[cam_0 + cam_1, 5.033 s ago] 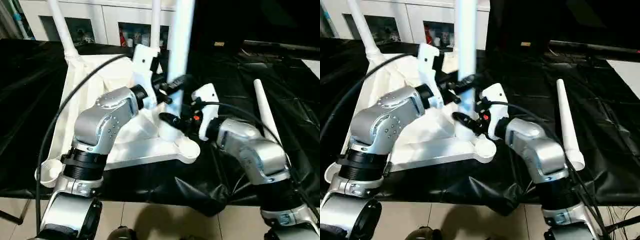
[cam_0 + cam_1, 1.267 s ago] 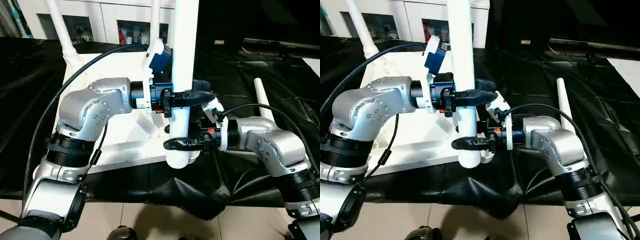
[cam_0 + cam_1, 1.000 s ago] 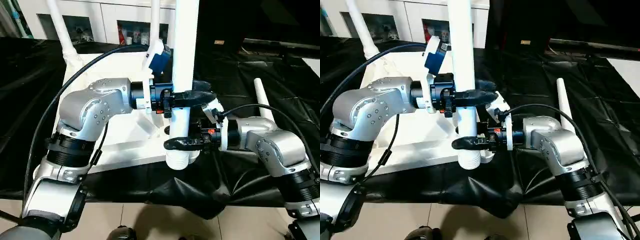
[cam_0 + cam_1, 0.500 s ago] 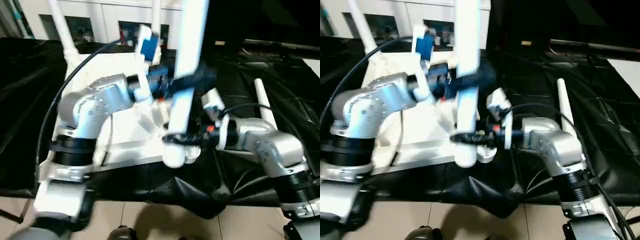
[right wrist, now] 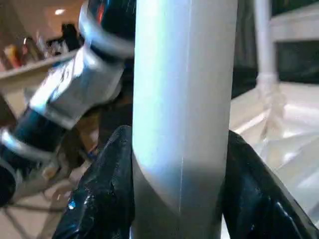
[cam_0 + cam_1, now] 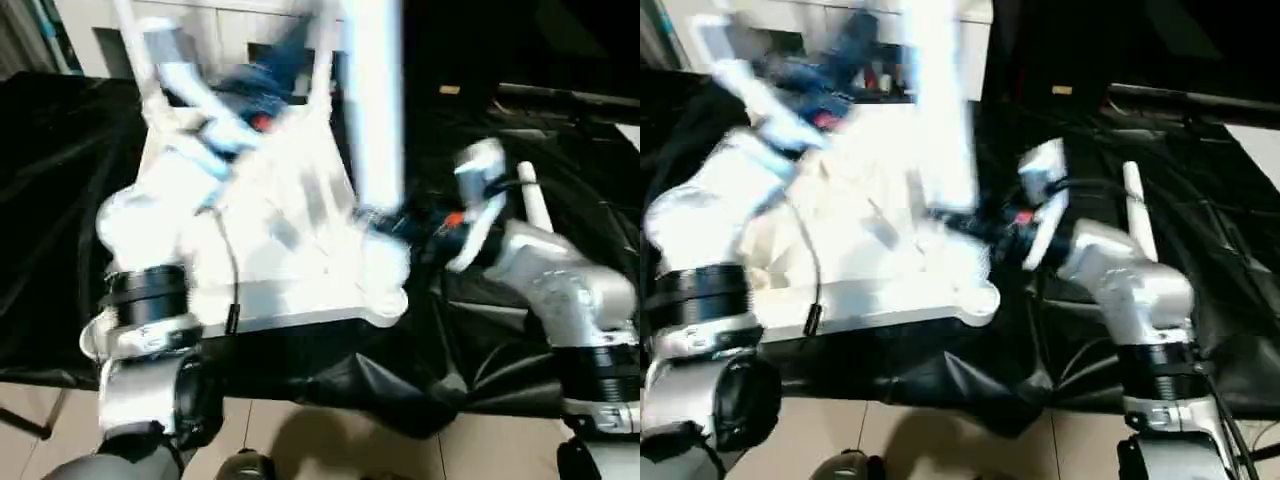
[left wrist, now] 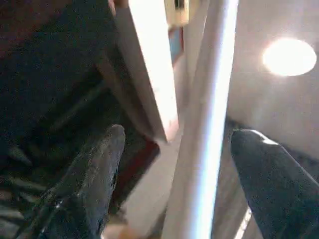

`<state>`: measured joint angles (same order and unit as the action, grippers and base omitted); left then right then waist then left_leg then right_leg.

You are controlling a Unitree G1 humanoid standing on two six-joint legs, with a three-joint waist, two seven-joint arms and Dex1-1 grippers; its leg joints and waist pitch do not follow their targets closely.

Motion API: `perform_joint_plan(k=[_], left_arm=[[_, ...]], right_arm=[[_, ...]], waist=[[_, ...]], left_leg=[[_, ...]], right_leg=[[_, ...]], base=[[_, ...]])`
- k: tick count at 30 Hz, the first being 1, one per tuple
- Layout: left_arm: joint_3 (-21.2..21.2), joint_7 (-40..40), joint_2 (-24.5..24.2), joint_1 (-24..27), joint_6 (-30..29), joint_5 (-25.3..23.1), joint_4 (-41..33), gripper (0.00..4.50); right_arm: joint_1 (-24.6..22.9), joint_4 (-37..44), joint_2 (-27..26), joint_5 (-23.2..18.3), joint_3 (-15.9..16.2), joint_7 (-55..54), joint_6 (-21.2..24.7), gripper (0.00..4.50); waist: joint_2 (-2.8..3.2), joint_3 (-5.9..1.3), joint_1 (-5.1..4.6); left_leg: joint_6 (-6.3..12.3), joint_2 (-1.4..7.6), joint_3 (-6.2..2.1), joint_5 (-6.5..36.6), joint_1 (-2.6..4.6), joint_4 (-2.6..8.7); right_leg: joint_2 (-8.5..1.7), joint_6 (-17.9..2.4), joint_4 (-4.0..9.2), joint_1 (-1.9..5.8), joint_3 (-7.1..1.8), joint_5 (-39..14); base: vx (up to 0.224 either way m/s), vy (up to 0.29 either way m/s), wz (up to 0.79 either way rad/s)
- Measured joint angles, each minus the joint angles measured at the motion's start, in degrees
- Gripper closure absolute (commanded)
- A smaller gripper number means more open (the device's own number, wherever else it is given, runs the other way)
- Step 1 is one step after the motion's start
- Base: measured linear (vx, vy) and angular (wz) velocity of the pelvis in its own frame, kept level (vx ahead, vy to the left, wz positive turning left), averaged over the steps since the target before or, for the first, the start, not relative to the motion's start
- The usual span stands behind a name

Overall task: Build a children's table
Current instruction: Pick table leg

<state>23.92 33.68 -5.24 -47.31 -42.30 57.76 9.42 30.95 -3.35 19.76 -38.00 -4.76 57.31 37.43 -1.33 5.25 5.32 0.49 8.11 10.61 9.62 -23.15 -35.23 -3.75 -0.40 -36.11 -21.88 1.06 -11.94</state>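
From the head camera, the robot's left arm (image 6: 150, 220) is raised over the white tabletop (image 6: 300, 300), which lies underside up on the black-draped counter (image 6: 60, 200). The right arm (image 6: 560, 290) reaches in from the right, elbow bent, its claw (image 6: 385, 222) at the base of an upright white leg (image 6: 372, 100) held above the tabletop's near right corner. Another leg (image 6: 535, 205) lies on the counter behind that arm.

In the left wrist view, the left claw (image 7: 174, 164) stands wide open, its fingers (image 7: 94, 174) on either side of the leg (image 7: 209, 124), with a gap on each side.

In the right wrist view, the right claw (image 5: 182, 189) grips the leg (image 5: 182, 99), both fingers (image 5: 107, 194) pressed against the tube.
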Motion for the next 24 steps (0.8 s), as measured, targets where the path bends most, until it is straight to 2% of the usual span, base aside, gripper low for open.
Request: perform_joint_plan(k=[5,9,12,16,21,24], left_arm=[[-5.26,0.62,-0.62,1.45,-0.22,-4.91,-0.14,0.70],[-9.97,-1.92,-3.59,-1.56,3.04,-13.18,2.11,0.70],[-12.76,-5.07,-5.48,-2.36,5.25,-18.91,3.27,0.70],[-13.80,-5.79,-3.99,-2.46,3.79,-18.64,0.29,0.70],[-15.67,-5.76,-2.00,-2.43,0.91,-16.89,-5.90,0.70],[-17.52,-5.71,-1.61,-2.42,0.94,-16.91,-6.56,0.70]], right_arm=[[-0.35,1.17,-1.19,-0.18,-0.06,-0.88,-0.03,2.66],[-2.10,2.26,-2.23,0.33,2.90,-1.23,-0.09,2.66],[-2.29,2.31,-2.38,0.59,3.06,-1.92,-0.28,2.66],[-2.28,2.04,-2.89,2.68,4.15,-3.12,-1.42,2.66],[-2.10,1.97,-3.12,2.96,4.19,-3.40,-3.27,2.66],[-2.14,1.90,-3.11,3.77,4.23,-3.93,-3.27,2.66]], waist=[[0.03,0.01,-0.04],[0.25,-0.05,-0.21],[0.31,-0.06,-0.27],[0.31,-0.06,-0.12],[0.34,-0.07,-0.09],[0.37,-0.06,-0.19]], left_leg=[[0.01,0.00,0.00,-0.03,0.01,-0.03],[-0.02,0.02,0.00,-0.05,0.03,-0.03],[-0.04,0.06,0.00,-0.05,0.02,-0.02],[-0.04,0.07,0.00,-0.05,-0.07,-0.01],[-0.05,0.07,0.02,-0.06,-0.02,-0.02],[-0.12,0.07,0.02,-0.11,0.00,-0.02]], right_leg=[[-0.01,0.01,-0.01,0.03,-0.01,0.04],[0.00,0.07,-0.01,0.02,-0.01,0.08],[0.02,0.09,-0.01,0.01,0.00,0.09],[0.02,0.09,-0.01,-0.05,0.04,0.09],[0.00,0.07,0.00,0.00,0.04,0.10],[0.00,0.03,0.00,0.00,0.04,0.13]], base=[[0.000,0.000,0.00],[0.000,0.000,0.00],[0.000,0.000,0.00],[0.000,0.000,0.00],[0.000,0.000,0.00],[0.000,0.000,0.00]])
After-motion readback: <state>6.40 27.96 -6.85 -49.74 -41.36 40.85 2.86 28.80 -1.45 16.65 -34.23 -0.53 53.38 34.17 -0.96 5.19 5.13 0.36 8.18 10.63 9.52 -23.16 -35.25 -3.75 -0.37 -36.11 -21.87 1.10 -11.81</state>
